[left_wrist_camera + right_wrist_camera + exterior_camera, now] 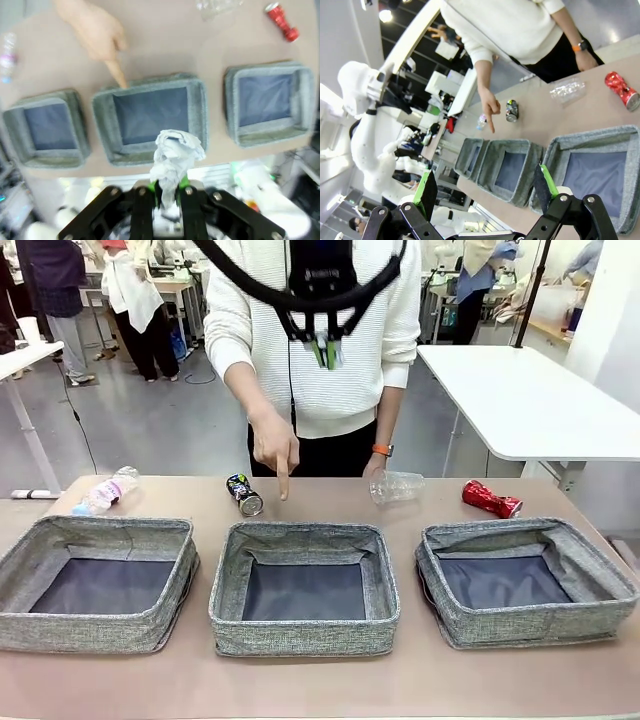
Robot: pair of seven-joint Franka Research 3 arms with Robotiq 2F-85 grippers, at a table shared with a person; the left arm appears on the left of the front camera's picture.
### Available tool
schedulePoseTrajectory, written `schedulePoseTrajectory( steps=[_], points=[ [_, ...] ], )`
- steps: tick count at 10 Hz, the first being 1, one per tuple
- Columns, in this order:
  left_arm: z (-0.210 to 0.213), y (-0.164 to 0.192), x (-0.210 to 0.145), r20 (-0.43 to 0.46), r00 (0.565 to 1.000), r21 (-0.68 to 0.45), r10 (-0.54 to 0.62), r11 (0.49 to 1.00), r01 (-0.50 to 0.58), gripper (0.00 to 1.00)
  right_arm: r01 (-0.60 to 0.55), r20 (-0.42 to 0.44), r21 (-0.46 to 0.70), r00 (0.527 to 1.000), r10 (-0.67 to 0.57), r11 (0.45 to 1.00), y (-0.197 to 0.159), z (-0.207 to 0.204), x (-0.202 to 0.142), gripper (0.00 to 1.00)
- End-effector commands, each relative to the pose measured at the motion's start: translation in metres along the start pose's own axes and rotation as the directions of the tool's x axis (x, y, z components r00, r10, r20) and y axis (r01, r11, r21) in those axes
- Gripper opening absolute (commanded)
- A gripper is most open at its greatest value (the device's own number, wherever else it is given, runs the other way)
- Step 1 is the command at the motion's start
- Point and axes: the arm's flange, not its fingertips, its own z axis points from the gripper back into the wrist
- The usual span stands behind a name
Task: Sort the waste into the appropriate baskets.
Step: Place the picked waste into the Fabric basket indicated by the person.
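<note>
Dropping now, with your left gripper (169, 192) clamped on the paper ball (175, 155) high over the middle basket (198, 102) near rim, you risk it bouncing onto the surface (165, 55) or hitting the hand (97, 32) pointing at the far rim; your right gripper (486, 185) gapes, holding nothing.

A brown table (320, 685) is pictured with a person (345, 405) in a white ribbed sweater (388, 330) stationed at its far side, an orange wristband (381, 450) worn on one wrist. A white table (530, 400) is set behind at right, and other people (135, 300) are seen standing across the grey floor (150, 430) beyond.
</note>
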Motion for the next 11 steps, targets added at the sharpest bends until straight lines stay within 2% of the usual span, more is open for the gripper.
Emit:
schedulePoseTrajectory(
  steps=[1, 3, 4, 6, 11],
  points=[
    [-0.111, 0.043, -0.102, -0.004, 0.998, -0.041, 0.069, 0.997, -0.069, 0.09, -0.023, 0.014, 0.014, 1.000, 0.023, 1.000, 0.000, -0.001, 0.003, 1.00],
    [-0.176, 0.039, -0.107, -0.082, 0.997, -0.105, -0.003, 0.994, -0.006, 0.09, -0.023, 0.014, 0.014, 1.000, 0.023, 1.000, 0.000, -0.001, 0.003, 1.00],
    [-0.191, 0.047, -0.105, -0.079, 0.997, -0.085, 0.008, 0.996, -0.015, 0.09, -0.023, 0.014, 0.014, 1.000, 0.023, 1.000, 0.000, -0.001, 0.003, 1.00],
    [-0.198, 0.070, -0.094, 0.007, 0.997, -0.045, 0.083, 0.996, -0.082, 0.09, -0.023, 0.014, 0.014, 1.000, 0.023, 1.000, 0.000, -0.001, 0.003, 1.00],
    [-0.211, 0.073, -0.082, -0.081, 0.991, -0.026, 0.110, 0.993, -0.113, 0.09, -0.023, 0.014, 0.014, 1.000, 0.023, 1.000, 0.000, -0.001, 0.003, 1.00]
  ],
)
